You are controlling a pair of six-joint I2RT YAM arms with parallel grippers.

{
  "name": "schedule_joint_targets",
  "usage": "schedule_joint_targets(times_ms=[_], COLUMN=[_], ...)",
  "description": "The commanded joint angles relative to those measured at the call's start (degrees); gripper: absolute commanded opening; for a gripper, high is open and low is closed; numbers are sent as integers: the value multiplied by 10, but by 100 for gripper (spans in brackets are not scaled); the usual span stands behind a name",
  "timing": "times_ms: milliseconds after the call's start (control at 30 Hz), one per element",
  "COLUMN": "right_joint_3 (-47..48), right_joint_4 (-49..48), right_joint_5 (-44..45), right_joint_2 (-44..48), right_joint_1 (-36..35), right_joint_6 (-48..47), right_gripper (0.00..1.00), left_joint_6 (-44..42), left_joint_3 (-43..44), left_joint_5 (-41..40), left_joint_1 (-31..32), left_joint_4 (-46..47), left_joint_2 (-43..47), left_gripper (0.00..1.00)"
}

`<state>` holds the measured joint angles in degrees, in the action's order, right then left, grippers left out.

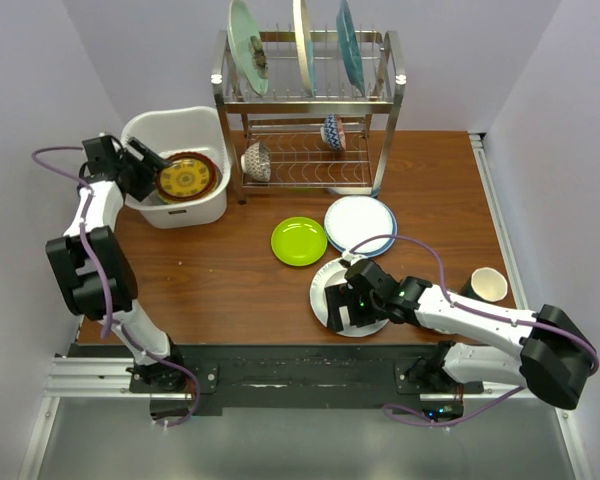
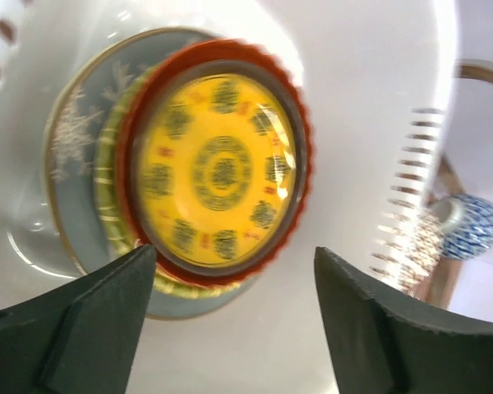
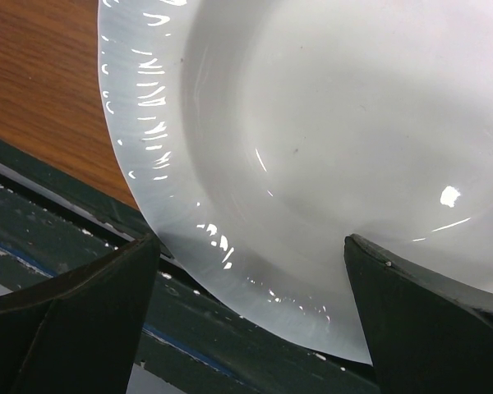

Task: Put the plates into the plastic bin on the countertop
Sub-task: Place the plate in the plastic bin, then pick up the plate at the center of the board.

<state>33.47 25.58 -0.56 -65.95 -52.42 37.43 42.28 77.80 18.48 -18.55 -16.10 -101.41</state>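
Three stacked plates (image 2: 218, 164) inside plastic bin (image 1: 170, 125); left pincer (image 2: 232, 275) wide above, right pincer (image 3: 251, 246) wide over white plate (image 3: 329, 123).

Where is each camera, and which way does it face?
Top external: above and behind, looking down on the countertop; both arms show.
Left wrist: over the plastic bin, facing the orange-red plate; left gripper shows.
Right wrist: low, facing the white plate; right gripper shows.
Shared: top and left wrist both show the orange-red plate.

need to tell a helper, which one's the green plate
Find the metal dish rack at the back of the table. On the wood just in front lies the green plate. It is the only lime one, smaller than the white plates to its right.
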Motion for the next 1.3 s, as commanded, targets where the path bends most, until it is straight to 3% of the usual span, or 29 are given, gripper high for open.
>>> schedule_joint_targets(times_ms=[0, 433, 667, 1067, 1267], right_joint_3=[6, 1, -11, -22, -27], right_joint_4=[14, 10, 4, 2, -3], right_joint_5=[-3, -11, -17, -19, -23], right_joint_2=[-2, 9, 21, 28, 26], right_joint_1=[0, 0, 0, 0, 0], right_joint_6=[-3, 3, 7, 12, 13], right_gripper=[99, 99, 99, 99, 99], left_joint_6=[-21, -47, -62, -37, 10], left_joint_3=[-3, -112, -159, -243, -319], left_joint_5=[37, 102, 110, -5, -32], left_joint_1=[-4, 16, 47, 242, 315], left_joint_4=[49, 44, 15, 0, 46], left_joint_2=[81, 296, 348, 406, 421], left_gripper=[85, 95, 100, 100, 98])
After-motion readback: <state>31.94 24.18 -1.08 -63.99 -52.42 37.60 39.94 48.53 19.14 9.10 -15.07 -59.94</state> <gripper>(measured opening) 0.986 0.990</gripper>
